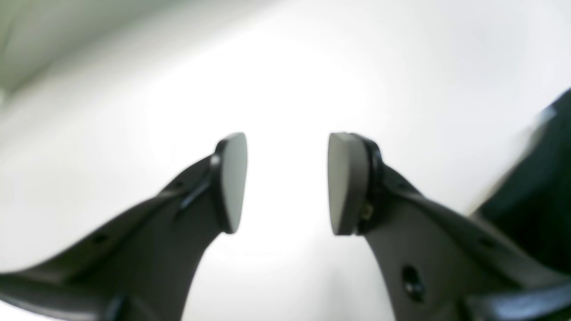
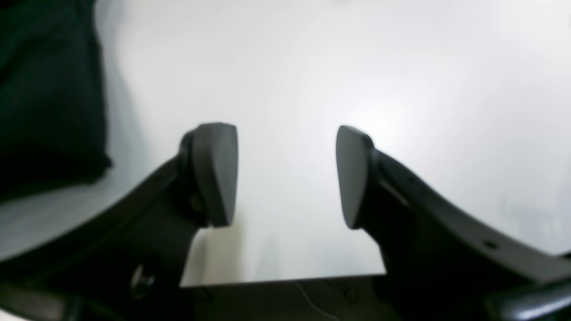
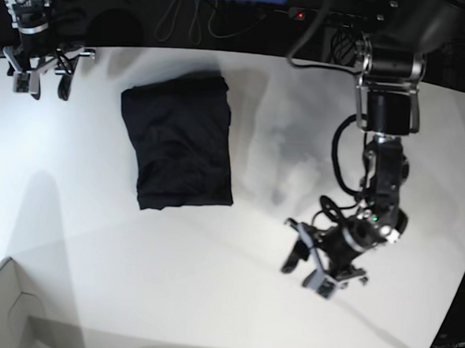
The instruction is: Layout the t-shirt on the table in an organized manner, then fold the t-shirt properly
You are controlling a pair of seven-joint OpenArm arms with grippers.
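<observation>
Near the table's (image 3: 209,299) far edge lies the folded t-shirt (image 3: 179,143), long axis running far-to-near; both arms' fingers (image 1: 234,178) (image 2: 218,174) stand apart, empty.

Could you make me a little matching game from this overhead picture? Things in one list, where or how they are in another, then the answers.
Things:
1. t-shirt
2. left gripper
3. right gripper
4. white box corner

Places or states:
A. bottom left corner of the overhead view
B. folded into a black rectangle on the table
C. open and empty, near the table's far left edge
D. open and empty, lower right of the shirt

Pairs: 1-B, 2-D, 3-C, 4-A
</observation>
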